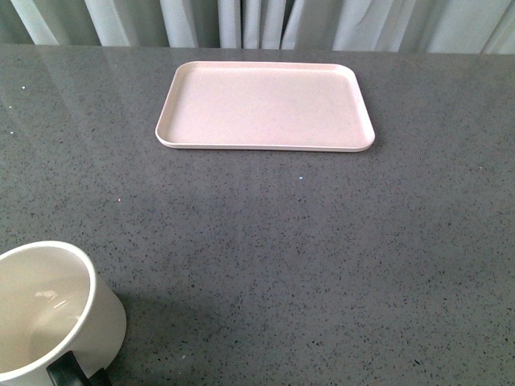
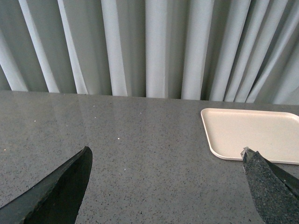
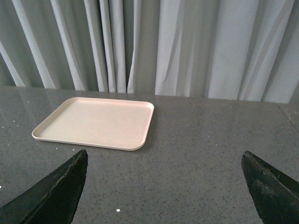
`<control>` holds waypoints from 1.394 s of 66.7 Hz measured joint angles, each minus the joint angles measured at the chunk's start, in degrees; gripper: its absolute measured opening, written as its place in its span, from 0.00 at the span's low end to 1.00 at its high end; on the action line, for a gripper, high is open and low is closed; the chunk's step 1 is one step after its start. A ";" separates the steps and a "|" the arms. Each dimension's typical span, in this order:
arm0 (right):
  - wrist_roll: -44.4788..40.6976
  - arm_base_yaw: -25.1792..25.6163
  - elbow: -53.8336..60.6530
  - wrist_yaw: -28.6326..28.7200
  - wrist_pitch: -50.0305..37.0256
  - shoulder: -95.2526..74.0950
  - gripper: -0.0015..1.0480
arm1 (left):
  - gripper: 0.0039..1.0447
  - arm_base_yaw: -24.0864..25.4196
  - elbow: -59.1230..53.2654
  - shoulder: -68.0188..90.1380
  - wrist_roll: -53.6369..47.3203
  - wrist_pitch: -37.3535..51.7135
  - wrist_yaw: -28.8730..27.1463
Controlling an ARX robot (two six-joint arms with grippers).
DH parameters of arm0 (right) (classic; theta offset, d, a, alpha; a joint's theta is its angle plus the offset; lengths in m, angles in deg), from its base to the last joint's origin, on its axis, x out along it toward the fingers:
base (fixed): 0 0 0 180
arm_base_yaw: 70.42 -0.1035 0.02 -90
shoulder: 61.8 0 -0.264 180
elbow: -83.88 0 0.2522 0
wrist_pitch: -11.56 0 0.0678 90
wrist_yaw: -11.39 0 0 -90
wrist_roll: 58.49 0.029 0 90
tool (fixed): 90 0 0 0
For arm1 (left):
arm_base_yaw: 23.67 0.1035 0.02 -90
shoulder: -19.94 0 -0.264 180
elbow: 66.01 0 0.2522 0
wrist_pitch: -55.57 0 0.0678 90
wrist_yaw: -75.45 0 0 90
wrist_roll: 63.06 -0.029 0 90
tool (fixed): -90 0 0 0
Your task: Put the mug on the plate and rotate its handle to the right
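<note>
The white mug stands upright on the grey table at the near left in the front view, partly cut off by the picture's edge. Its black handle points toward the near edge. The smiley face is hidden. The pale pink plate lies flat and bare at the far middle of the table. It also shows in the left wrist view and the right wrist view. My left gripper and right gripper are both open, empty, above bare table. Neither arm shows in the front view.
The grey speckled table spreads across the whole front view. Pale pleated curtains hang just behind its far edge.
</note>
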State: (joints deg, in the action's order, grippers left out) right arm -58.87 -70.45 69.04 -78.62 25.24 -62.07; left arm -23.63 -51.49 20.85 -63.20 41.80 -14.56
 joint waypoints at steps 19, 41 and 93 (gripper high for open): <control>0.00 0.00 0.00 0.00 0.00 0.00 0.91 | 0.91 0.00 0.00 0.00 0.00 0.00 -0.02; 0.00 0.00 0.00 0.00 0.00 0.00 0.91 | 0.91 0.37 0.79 1.31 0.59 -2.49 1.07; 0.00 0.00 0.00 0.02 0.00 0.00 0.91 | 0.91 -6.84 20.46 54.97 -4.33 -14.16 10.62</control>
State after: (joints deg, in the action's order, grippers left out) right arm -58.87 -70.45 69.04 -78.60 25.24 -62.07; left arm -30.48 -31.03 75.82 -67.53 27.63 -3.94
